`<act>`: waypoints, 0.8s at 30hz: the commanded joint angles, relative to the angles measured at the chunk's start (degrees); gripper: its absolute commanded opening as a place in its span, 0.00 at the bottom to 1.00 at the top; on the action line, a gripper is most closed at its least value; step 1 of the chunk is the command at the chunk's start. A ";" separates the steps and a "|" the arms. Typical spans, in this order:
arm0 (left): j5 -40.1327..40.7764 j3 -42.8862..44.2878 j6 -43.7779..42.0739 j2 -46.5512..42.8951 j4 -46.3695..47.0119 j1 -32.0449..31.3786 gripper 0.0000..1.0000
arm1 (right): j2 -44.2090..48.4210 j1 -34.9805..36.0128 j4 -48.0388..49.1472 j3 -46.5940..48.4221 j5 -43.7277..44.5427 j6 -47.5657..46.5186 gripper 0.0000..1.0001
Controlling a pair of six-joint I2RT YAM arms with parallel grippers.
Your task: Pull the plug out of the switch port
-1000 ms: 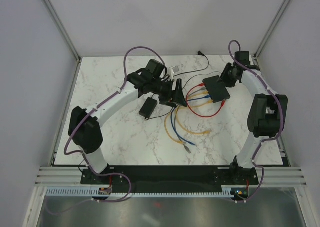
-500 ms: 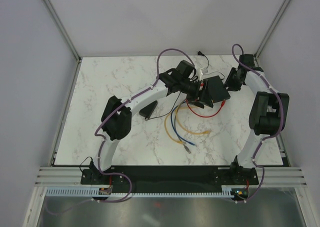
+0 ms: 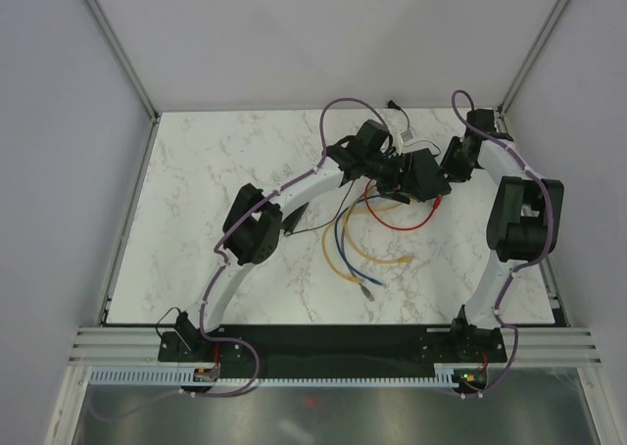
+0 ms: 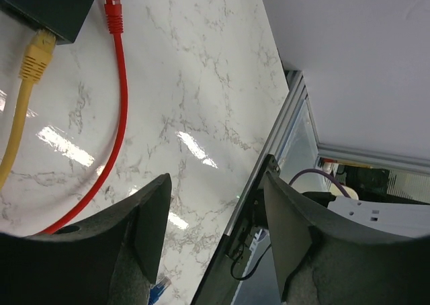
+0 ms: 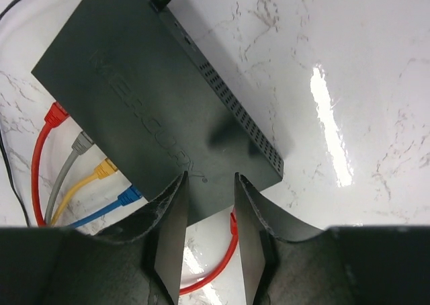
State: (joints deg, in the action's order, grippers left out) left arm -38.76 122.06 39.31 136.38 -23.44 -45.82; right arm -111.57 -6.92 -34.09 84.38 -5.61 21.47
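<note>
the left hand (image 4: pixel 215 184), released and empty, has swung over to the switch (image 5: pixel 154 97), ready for pulling; whether the right hand (image 5: pixel 209 184) grasps anything cannot be told.

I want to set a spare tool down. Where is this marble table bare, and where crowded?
Bare: the white marble table's left half, between the left edge and the left arm. Crowded: centre-right, around the flat black switch and the red cable, yellow cable and blue cable.

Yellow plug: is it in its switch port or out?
In. The right wrist view shows the yellow plug butted into the switch edge, between the grey plug and blue plug, no gap visible.
</note>
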 commanded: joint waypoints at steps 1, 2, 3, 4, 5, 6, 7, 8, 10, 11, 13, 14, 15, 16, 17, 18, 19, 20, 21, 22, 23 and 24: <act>0.27 3.10 2.61 1.61 4.19 0.03 0.64 | -2.42 -0.20 -0.10 4.56 2.27 -2.84 0.42; 0.18 2.14 2.96 1.44 4.19 0.03 0.64 | -2.86 -0.29 -0.28 5.00 2.44 -3.45 0.45; 0.61 1.35 3.31 0.74 4.19 0.03 0.64 | -3.30 -0.20 -0.28 5.35 2.44 -5.02 0.48; 0.97 0.47 3.23 0.21 4.19 0.12 0.64 | -4.35 -0.38 -0.37 6.05 2.53 -5.73 0.50; 1.14 -0.67 3.14 -0.14 4.28 0.12 0.64 | -4.97 -0.29 -0.72 6.58 3.05 -6.35 0.51; 1.06 -0.94 3.05 -0.32 4.28 0.21 0.64 | -5.58 -0.29 -0.98 7.11 3.06 -7.05 0.52; 1.15 -1.03 2.97 -0.58 4.28 0.12 0.65 | -6.72 -0.38 -0.90 7.81 2.71 -8.10 0.52; 1.15 -1.73 3.49 -0.76 4.19 0.47 0.65 | -7.34 -0.38 -1.07 8.08 2.53 -8.64 0.52; 0.71 -2.70 3.93 -1.29 4.19 0.82 0.66 | -8.66 -0.38 -1.07 8.61 0.96 -9.69 0.52; 0.88 -3.92 3.93 -1.98 4.19 1.26 0.66 | -8.93 -0.38 -0.98 8.61 -0.01 -9.70 0.52; 0.62 -4.72 3.06 -2.17 4.37 1.61 0.66 | -9.11 -0.29 -0.98 7.82 -2.21 -9.43 0.52; 0.53 -5.42 2.88 -2.52 4.28 1.96 0.66 | -9.02 -0.29 -0.72 7.38 -2.82 -9.52 0.51; 0.62 -5.95 2.79 -2.69 4.28 2.23 0.66 | -8.84 -0.12 -0.37 6.77 -3.35 -9.43 0.51; 0.62 -6.48 2.88 -2.87 4.37 2.49 0.66 | -8.06 -0.03 -0.19 5.20 -4.23 -9.26 0.50; 0.62 -7.62 2.88 -3.48 4.28 2.93 0.66 | -7.62 -0.03 0.50 4.31 -4.76 -8.65 0.49; 0.62 -8.06 2.62 -3.92 4.28 3.19 0.66 | -7.00 0.24 0.95 2.56 -5.72 -8.12 0.49; 0.79 -8.59 1.92 -4.36 4.28 3.28 0.66 | -5.95 0.41 1.30 1.50 -6.86 -7.85 0.49; 0.97 -9.55 1.65 -4.63 4.19 3.46 0.66 | -5.33 0.50 2.26 0.53 -7.22 -7.42 0.49; 1.32 -10.00 1.56 -5.32 4.19 3.63 0.66 | -4.80 0.76 2.44 -0.96 -7.40 -6.98 0.49; 1.32 -10.43 1.47 -5.59 4.11 3.72 0.66 | -4.02 0.94 2.53 -1.58 -8.45 -6.97 0.48; 1.41 -10.53 1.38 -5.77 4.11 3.81 0.66 | -3.66 1.12 2.79 -2.19 -8.80 -6.89 0.48; 1.76 -10.61 1.38 -6.12 3.93 3.90 0.66 | -3.13 1.46 2.88 -2.81 -9.24 -6.54 0.48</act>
State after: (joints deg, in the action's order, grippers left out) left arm -37.52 111.50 41.32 136.20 -20.93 -42.09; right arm -116.51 -7.33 -29.08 84.62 -9.89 13.87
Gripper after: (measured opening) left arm 0.660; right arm 0.484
